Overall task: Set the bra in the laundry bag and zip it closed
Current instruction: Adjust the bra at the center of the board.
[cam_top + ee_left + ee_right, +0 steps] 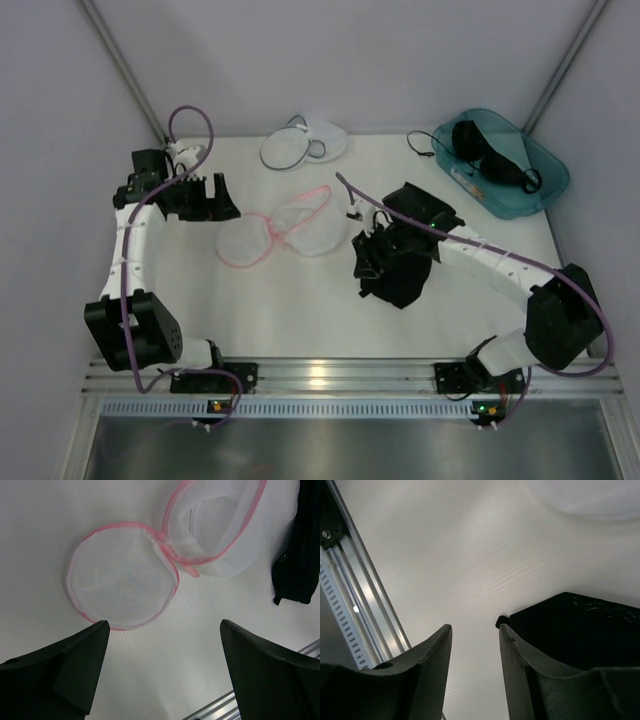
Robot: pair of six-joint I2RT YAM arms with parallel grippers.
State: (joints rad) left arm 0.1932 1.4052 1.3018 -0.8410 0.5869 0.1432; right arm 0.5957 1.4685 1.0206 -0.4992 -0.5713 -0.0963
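Right hand (475, 631) just beside bra (580, 625)

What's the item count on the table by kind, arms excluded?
Mesh bags: 2, the grey-rimmed laundry bag and an open pink-rimmed bag
Black garments: 2, the bra on the table and a bundle in the bin, too tangled to tell if it is one piece
Teal plastic bin: 1
Total: 5
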